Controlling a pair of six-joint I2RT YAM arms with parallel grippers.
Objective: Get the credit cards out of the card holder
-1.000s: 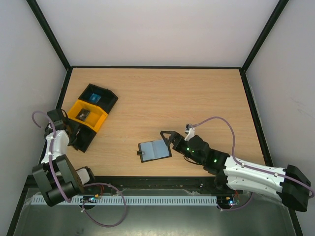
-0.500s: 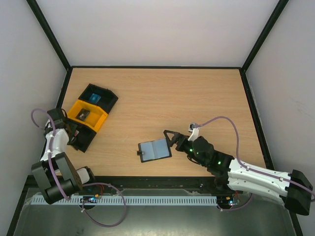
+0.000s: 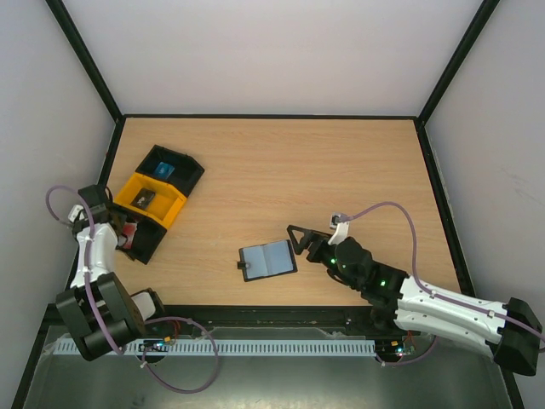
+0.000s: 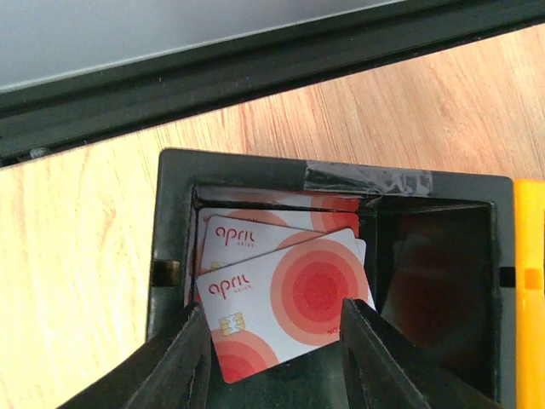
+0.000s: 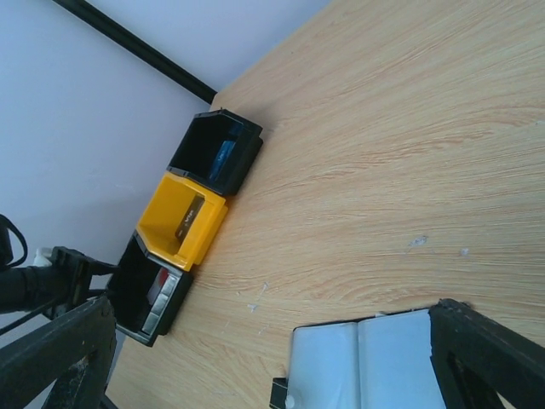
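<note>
Cards (image 4: pixel 289 294), glossy red rect. plastic, in blk tray (image 4: pixel 173 217).

light: bright, even | shadows: soft | focus: sharp, claws blurred

A robot lab test booth; plain white panels (image 3: pixel 272 51), black frame bars (image 3: pixel 85 60), a wooden tabletop (image 3: pixel 281 179).

Open card holder on the surface (image 3: pixel 341 170), right pincer (image 3: pixel 300 239) beside it.
The card holder (image 3: pixel 268 259) lies flat toward 6 o'clock, grey-blue inner faces up, its tab pointing to 9 o'clock. The right pincer sits just at its 3 o'clock edge, fingers spread. Toward 9 o'clock three trays touch in a row: a black tray (image 3: pixel 189 170) with a blue card (image 3: pixel 164 169), a yellow tray (image 3: pixel 170 207) with a dark card (image 3: pixel 143 198), and a second black tray (image 3: pixel 146 247) at the left arm (image 3: pixel 95 245).
</note>
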